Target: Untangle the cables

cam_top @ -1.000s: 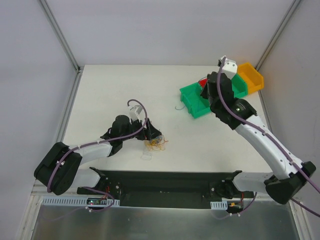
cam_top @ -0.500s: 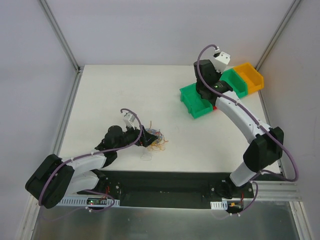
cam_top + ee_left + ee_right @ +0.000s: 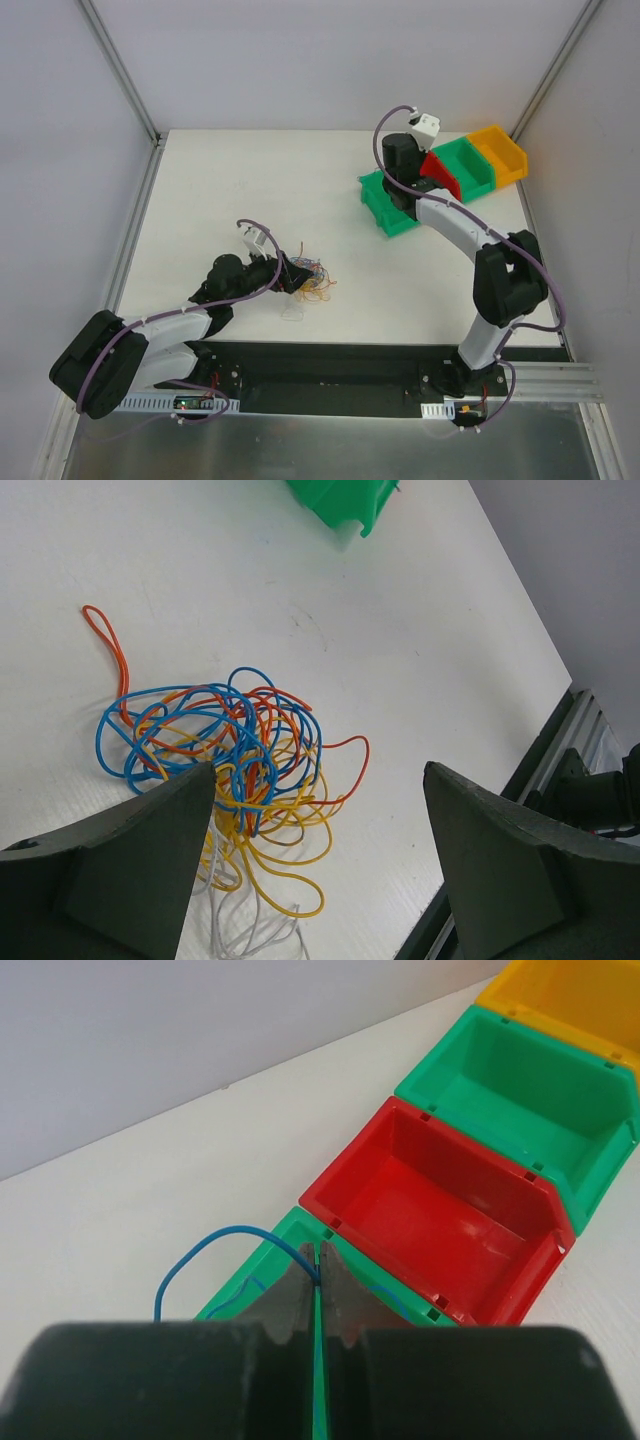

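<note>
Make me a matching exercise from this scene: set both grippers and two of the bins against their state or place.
1. left gripper
2. right gripper
3. red bin
4. yellow bin

A. between two green bins
B. open, astride the cable tangle
C. shut on a blue cable
D. at the end of the bin row

Pairs: 1-B, 2-C, 3-A, 4-D.

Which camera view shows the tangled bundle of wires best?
The left wrist view: the bundle lies close, each coloured strand distinct. The top view shows it only as a small blur by the left gripper. The right wrist view misses it, showing one blue wire.
</note>
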